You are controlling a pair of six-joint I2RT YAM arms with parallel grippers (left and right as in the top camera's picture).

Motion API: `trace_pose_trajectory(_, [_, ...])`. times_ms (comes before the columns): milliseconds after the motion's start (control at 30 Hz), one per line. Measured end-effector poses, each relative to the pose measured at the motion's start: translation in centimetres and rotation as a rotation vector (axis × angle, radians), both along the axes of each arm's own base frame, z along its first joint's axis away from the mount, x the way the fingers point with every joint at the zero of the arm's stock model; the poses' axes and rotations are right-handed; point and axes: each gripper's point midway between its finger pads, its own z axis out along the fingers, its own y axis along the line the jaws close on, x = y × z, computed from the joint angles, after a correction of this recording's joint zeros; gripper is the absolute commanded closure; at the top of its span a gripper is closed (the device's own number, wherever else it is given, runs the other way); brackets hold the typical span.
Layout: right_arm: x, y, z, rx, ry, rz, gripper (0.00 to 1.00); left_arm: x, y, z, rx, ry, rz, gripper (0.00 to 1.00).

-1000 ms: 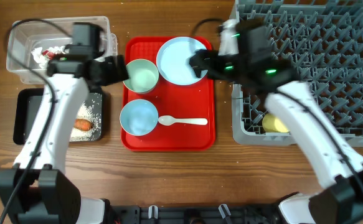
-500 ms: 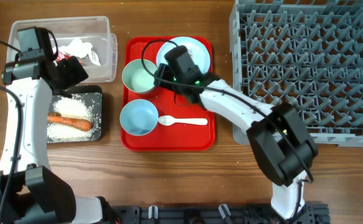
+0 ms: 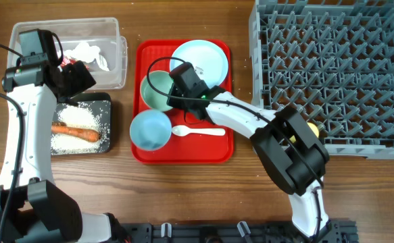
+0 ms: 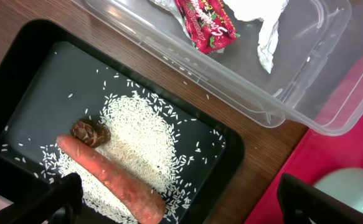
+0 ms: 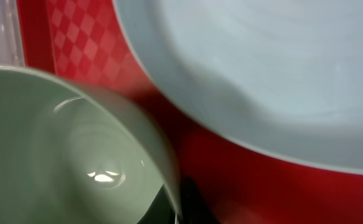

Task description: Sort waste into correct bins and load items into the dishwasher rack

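Over the black tray (image 4: 44, 81) the left pincer (image 4: 181, 208) hangs spread wide. The right pincer (image 3: 175, 94) crowds the rim of the green bowl (image 3: 153, 91) beside the plate (image 3: 207, 57); it is clenched.

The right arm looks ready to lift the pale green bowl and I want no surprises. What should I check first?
1. Right gripper at the rim of the pale green bowl: ok.
2. Jaws shut on that rim: ok.
3. Pale green bowl empty inside: ok.
4. Dishwasher rack has free pegs: ok.
5. Left gripper off the red tray: ok.
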Motion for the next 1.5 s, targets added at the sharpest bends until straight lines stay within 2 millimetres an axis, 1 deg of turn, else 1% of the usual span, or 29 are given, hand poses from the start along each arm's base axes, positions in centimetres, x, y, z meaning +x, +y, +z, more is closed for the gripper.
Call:
trace_pose_trajectory(133, [0.1, -0.8, 0.2, -0.027, -0.008, 0.028, 0.96, 0.0, 0.0, 0.0, 0.0, 0.0, 0.0, 0.0])
trace_pose_trajectory(167, [0.2, -1.0, 0.5, -0.034, -0.013, 0.038, 0.96, 0.0, 0.0, 0.0, 0.0, 0.0, 0.0, 0.0])
trace_pose_trajectory(200, [0.3, -1.2, 1.2, -0.036, -0.026, 0.046, 0.96, 0.0, 0.0, 0.0, 0.0, 0.0, 0.0, 0.0])
trace_pose_trajectory(233, [0.6, -1.4, 2.7, -0.03, -0.053, 0.054, 0.96, 0.0, 0.0, 0.0, 0.0, 0.0, 0.0, 0.0])
trace_pose_trajectory(267, [1.0, -1.7, 4.9, -0.017, -0.089, 0.059, 0.96, 0.0, 0.0, 0.0, 0.0, 0.0, 0.0, 0.0])
trace_pose_trajectory(333, [1.5, -3.3, 10.3, 0.003, -0.174, 0.059, 0.96, 0.0, 0.0, 0.0, 0.0, 0.0, 0.0, 0.0])
trace_pose_trajectory(367, [1.5, -4.5, 12.7, -0.01, -0.215, 0.062, 0.96, 0.0, 0.0, 0.0, 0.0, 0.0, 0.0, 0.0])
trace_pose_trajectory(400, [1.6, -6.9, 16.9, -0.014, -0.284, 0.023, 0.96, 0.0, 0.0, 0.0, 0.0, 0.001, 0.0, 0.0])
trace_pose_trajectory(433, [0.9, -9.8, 18.6, -0.083, -0.295, -0.008, 0.95, 0.0, 0.0, 0.0, 0.0, 0.002, 0.0, 0.0])
trace_pose_trajectory(467, [0.4, -13.8, 20.9, -0.168, -0.327, -0.073, 0.95, -0.1, 0.0, 0.0, 0.0, 0.003, 0.0, 0.0])
trace_pose_trajectory(500, [0.3, -16.8, 22.5, -0.233, -0.36, -0.135, 0.96, -0.1, 0.0, 0.0, -0.001, 0.003, 0.0, 0.0])
trace_pose_trajectory(533, [-0.2, -21.1, 23.8, -0.359, -0.381, -0.229, 0.96, -0.1, 0.0, 0.0, -0.001, 0.003, 0.0, 0.0])
trace_pose_trajectory(567, [-0.6, -23.7, 24.2, -0.444, -0.381, -0.287, 0.96, -0.1, 0.0, 0.0, -0.001, 0.003, 0.0, 0.0])
trace_pose_trajectory(600, [-0.8, -26.8, 24.5, -0.57, -0.383, -0.363, 0.96, -0.1, 0.0, 0.0, -0.001, 0.003, 0.0, 0.0])
trace_pose_trajectory(633, [-1.0, -29.2, 24.4, -0.691, -0.37, -0.415, 0.96, -0.1, 0.0, 0.0, -0.001, 0.003, 0.0, 0.0])
trace_pose_trajectory(700, [-0.5, -31.7, 24.4, -0.853, -0.371, -0.481, 0.94, 0.0, 0.0, 0.0, 0.0, 0.002, 0.0, 0.0])
trace_pose_trajectory(733, [0.1, -32.7, 24.5, -0.925, -0.385, -0.518, 0.95, -0.1, 0.0, 0.0, 0.0, 0.002, 0.0, 0.0])
trace_pose_trajectory(800, [2.5, -33.8, 24.3, -1.031, -0.428, -0.564, 0.95, -0.1, 0.0, 0.0, 0.0, 0.002, 0.0, 0.0])
trace_pose_trajectory(900, [7.2, -34.0, 23.4, -1.185, -0.495, -0.523, 0.96, 0.0, 0.0, 0.0, 0.0, 0.0, 0.0, 0.0])
trace_pose_trajectory(933, [8.5, -33.9, 23.4, -1.228, -0.523, -0.516, 0.96, 0.0, 0.0, 0.0, 0.001, 0.0, 0.0, 0.0])
trace_pose_trajectory(967, [9.8, -33.7, 22.8, -1.3, -0.531, -0.484, 0.96, 0.0, 0.0, 0.0, 0.0, -0.001, 0.0, 0.0])
trace_pose_trajectory(1033, [11.3, -33.5, 21.8, -1.431, -0.52, -0.423, 0.96, 0.0, 0.0, 0.0, 0.001, 0.001, 0.0, 0.0])
trace_pose_trajectory(1100, [12.1, -33.5, 20.7, -1.524, -0.486, -0.358, 0.96, 0.0, 0.0, 0.0, 0.0, 0.002, 0.0, 0.0])
trace_pose_trajectory(1167, [12.4, -33.5, 19.1, -1.599, -0.431, -0.274, 0.96, 0.0, 0.0, 0.0, 0.0, 0.001, 0.0, 0.0])
trace_pose_trajectory(1200, [12.5, -33.6, 17.9, -1.639, -0.392, -0.221, 0.96, 0.0, 0.0, 0.0, 0.0, 0.001, 0.0, 0.0])
trace_pose_trajectory(1233, [12.5, -33.7, 17.6, -1.652, -0.378, -0.209, 0.96, 0.0, 0.0, 0.0, 0.0, 0.001, 0.0, 0.0])
trace_pose_trajectory(1367, [12.5, -34.4, 17.7, -1.676, -0.354, -0.2, 0.96, 0.0, 0.0, 0.0, 0.0, 0.001, 0.0, 0.0])
trace_pose_trajectory(1500, [12.5, -34.6, 17.7, -1.674, -0.353, -0.209, 0.96, 0.0, 0.0, 0.0, 0.0, 0.001, 0.0, 0.0])
